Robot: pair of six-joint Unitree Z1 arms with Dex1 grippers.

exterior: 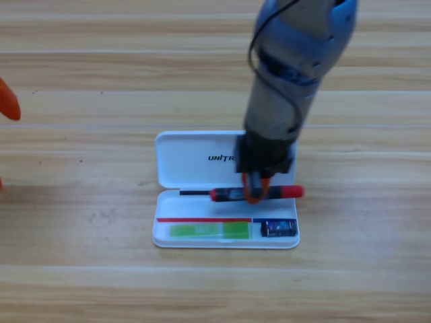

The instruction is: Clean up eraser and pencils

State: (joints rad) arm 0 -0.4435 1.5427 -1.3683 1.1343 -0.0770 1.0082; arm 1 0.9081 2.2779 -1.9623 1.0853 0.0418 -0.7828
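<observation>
Over the open white plastic case [195, 158], near its hinge, the right gripper [254, 192] holds the red pencil with black label band [288, 192] crosswise, not yet laid in. Green pencil [209, 230] lies in the tray's long front slot; small navy-black eraser block [279, 228] in the right-front pocket. Left gripper [8, 101] moves high above the table at the picture's left edge, jaws unreadable. Count: two pencils, one eraser, one case. Two stowed, one left, lid open.

Left tool [7, 101] cut off at pic edge, only orange tip.
</observation>
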